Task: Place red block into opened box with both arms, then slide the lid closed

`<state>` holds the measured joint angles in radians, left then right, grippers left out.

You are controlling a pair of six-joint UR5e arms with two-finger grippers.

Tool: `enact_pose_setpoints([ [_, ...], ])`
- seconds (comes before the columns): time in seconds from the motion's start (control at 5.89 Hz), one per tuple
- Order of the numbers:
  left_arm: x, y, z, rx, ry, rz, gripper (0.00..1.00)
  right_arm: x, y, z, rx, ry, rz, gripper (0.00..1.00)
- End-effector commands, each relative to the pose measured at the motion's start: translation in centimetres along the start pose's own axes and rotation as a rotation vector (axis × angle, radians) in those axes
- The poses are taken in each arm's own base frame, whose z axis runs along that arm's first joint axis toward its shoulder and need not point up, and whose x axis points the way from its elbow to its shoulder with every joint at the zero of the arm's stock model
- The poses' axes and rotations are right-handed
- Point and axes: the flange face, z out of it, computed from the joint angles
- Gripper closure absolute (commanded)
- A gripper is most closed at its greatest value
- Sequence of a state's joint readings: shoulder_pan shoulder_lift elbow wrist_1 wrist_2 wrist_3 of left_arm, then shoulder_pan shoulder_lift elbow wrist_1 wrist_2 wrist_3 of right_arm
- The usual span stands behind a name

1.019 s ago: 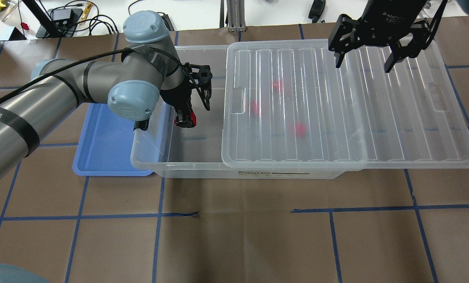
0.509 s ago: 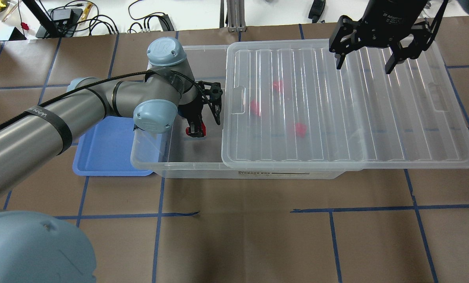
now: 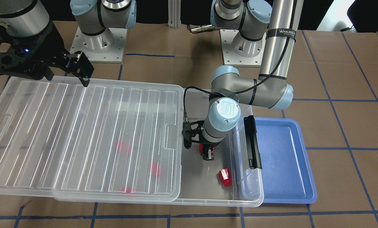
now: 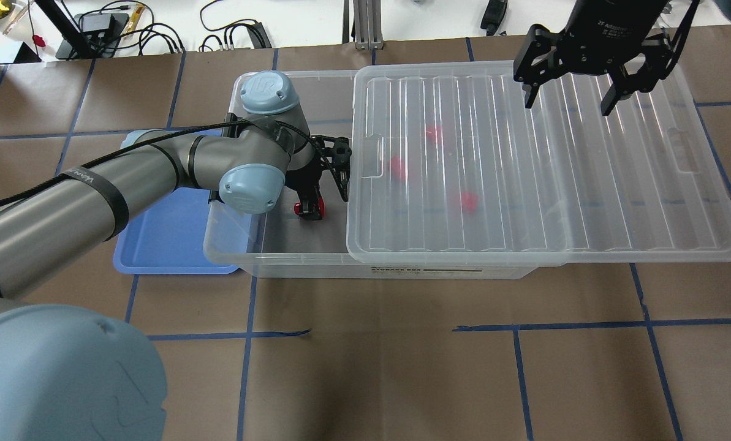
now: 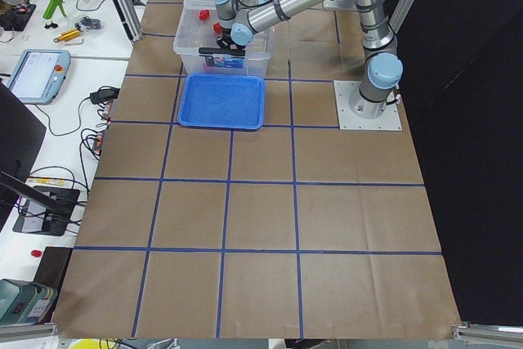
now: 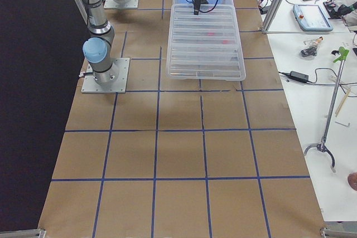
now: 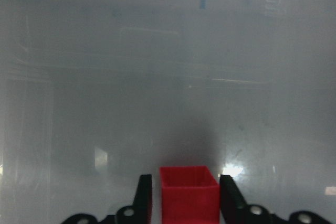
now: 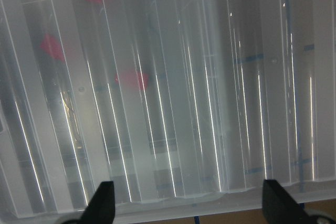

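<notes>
The box (image 4: 298, 264) carries its lid (image 4: 555, 171) offset toward its right end. The lid covers most of the box and overhangs past that end, so the box's left part is uncovered. The left arm (image 4: 157, 165) reaches over the box's left short wall into that uncovered part. A blue tray (image 4: 163, 239) lies against the box's left end. The right gripper (image 4: 567, 104) hangs above the lid over the box's far rim, fingers spread wide with nothing between them. The left gripper (image 3: 208, 154) points down inside the box, opening around the red block (image 7: 188, 198) low over the box floor; whether the block touches the floor is unclear. Three blurred red pieces (image 4: 397, 166) show inside the box beneath the lid. A faceted red piece (image 3: 224, 177) lies on the box floor near its latch end.
</notes>
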<state>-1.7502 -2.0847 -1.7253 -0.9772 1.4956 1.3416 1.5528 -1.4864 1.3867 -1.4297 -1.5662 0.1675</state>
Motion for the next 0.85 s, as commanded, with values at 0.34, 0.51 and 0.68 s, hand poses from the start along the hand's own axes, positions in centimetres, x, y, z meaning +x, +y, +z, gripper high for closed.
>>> enact_pose_setpoints([
  [0.34, 2.5, 0.4, -10.9, -0.001, 0.015, -0.072, 0.07, 0.0, 0.0, 0.0, 0.001, 0.000, 0.002, 0.00],
  [0.51, 4.8, 0.7, -15.3, -0.013, 0.032, -0.104, 0.07, 0.0, 0.0, 0.0, 0.003, -0.001, 0.002, 0.00],
  [0.68, 6.6, 2.0, -18.8, -0.011, 0.030, -0.165, 0.05, 1.0, -0.5, 0.0, 0.005, 0.005, 0.000, 0.00],
])
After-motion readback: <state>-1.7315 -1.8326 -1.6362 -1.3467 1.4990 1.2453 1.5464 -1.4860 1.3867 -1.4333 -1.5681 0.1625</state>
